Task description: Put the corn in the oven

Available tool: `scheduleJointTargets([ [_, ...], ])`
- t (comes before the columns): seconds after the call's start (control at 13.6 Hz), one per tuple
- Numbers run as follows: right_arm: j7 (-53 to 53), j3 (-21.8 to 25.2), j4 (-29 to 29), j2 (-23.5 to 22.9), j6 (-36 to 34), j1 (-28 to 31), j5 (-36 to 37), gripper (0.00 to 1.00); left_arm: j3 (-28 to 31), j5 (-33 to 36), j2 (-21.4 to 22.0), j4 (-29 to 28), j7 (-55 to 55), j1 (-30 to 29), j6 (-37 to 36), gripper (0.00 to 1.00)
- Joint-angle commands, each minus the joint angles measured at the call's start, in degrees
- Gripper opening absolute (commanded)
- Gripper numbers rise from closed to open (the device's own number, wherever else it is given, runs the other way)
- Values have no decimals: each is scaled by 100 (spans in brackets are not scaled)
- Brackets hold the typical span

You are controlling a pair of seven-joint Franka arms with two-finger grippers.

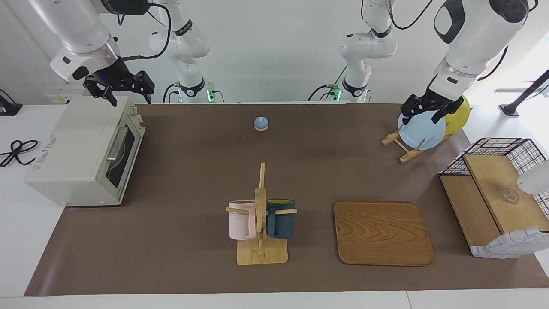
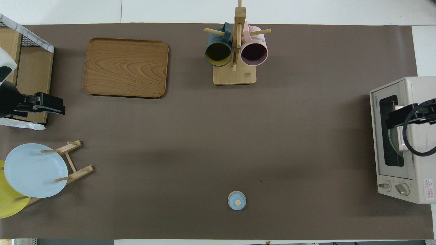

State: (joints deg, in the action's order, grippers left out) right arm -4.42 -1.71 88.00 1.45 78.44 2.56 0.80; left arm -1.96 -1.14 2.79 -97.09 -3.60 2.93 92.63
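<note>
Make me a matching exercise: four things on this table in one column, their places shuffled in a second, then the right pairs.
Things:
1. oven
2. wooden tray
3. pink mug
4. light blue plate

Places:
A. hung on the mug tree
B. upright in the plate rack, to one side of the left gripper
C. flat on the mat, beside the mug tree
D. right arm's end, door shut, under the right gripper

Pairs: 1-D, 2-C, 3-A, 4-B
</note>
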Motion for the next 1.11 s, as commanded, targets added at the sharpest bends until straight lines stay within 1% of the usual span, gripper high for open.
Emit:
scheduleJointTargets([
  [0.0, 222, -49, -239, -171, -136, 8, -9, 100, -6, 87, 90, -47, 17, -3, -52, 100],
  [0.15, 423, -40, -152, -215, -110, 16, -71, 100, -6, 87, 90, -47, 17, -3, -52, 100],
  [0.52, 469, -40, 147, -110, 136, 25, 17, 100, -6, 87, 90, -47, 17, -3, -52, 100],
  [1.03, 434, -84, 130, -110, 172, 25, 210, 100, 3, 87, 90, -56, 17, -3, -52, 100],
])
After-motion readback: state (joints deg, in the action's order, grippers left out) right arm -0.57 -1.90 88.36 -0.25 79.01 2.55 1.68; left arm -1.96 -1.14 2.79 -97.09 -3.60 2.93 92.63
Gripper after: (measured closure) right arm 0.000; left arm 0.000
